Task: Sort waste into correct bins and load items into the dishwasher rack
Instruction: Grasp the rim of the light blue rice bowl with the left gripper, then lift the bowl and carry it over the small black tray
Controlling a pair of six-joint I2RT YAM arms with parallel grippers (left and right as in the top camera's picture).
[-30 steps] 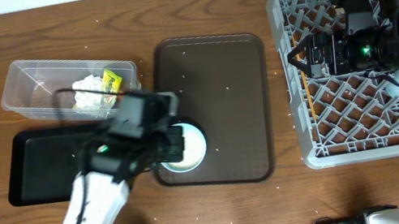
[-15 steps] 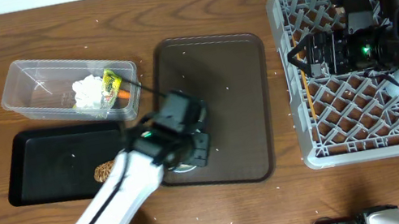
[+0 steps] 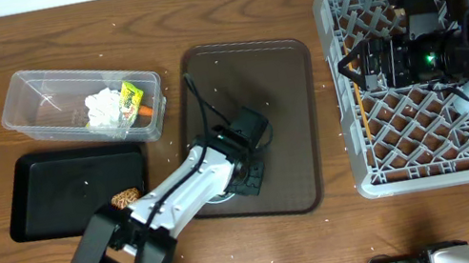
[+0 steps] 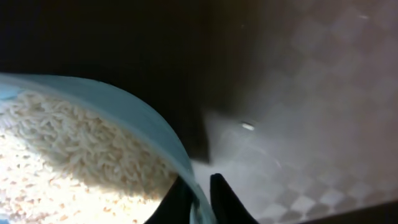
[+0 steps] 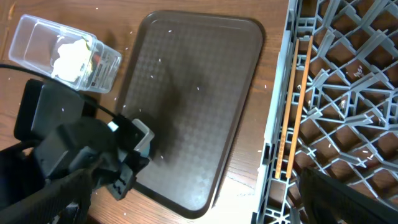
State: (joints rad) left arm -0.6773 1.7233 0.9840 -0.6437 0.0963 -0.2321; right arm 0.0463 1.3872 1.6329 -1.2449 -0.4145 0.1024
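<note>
Pale blue bowl (image 4: 146, 115), closest in your left wrist view: its rim passes between the two fingers of your left gripper (image 4: 199, 182). One finger is on the inside and one on the outside, pinched onto that rim. Loose white rice (image 4: 62, 155) fills the white inside up to the edge.

In the overhead view your left arm reaches over the near left corner of the dark brown serving tray (image 3: 277, 95). The bowl stands there, almost wholly hidden under the gripper.

Left of the serving tray lies the black tray (image 3: 51, 188), with the brown food lump (image 3: 123, 199) in its near right corner.

Beyond the black tray stands the clear tub (image 3: 35, 99). It holds the crumpled white tissue (image 3: 102, 109), the green-yellow foil wrapper (image 3: 131, 96) and the small orange carrot (image 3: 146, 111).

At the far right is the grey dishwasher rack (image 3: 428, 131). Your right gripper (image 3: 352, 70) hangs over its left side. You cannot tell from these views how far its fingers are apart.
</note>
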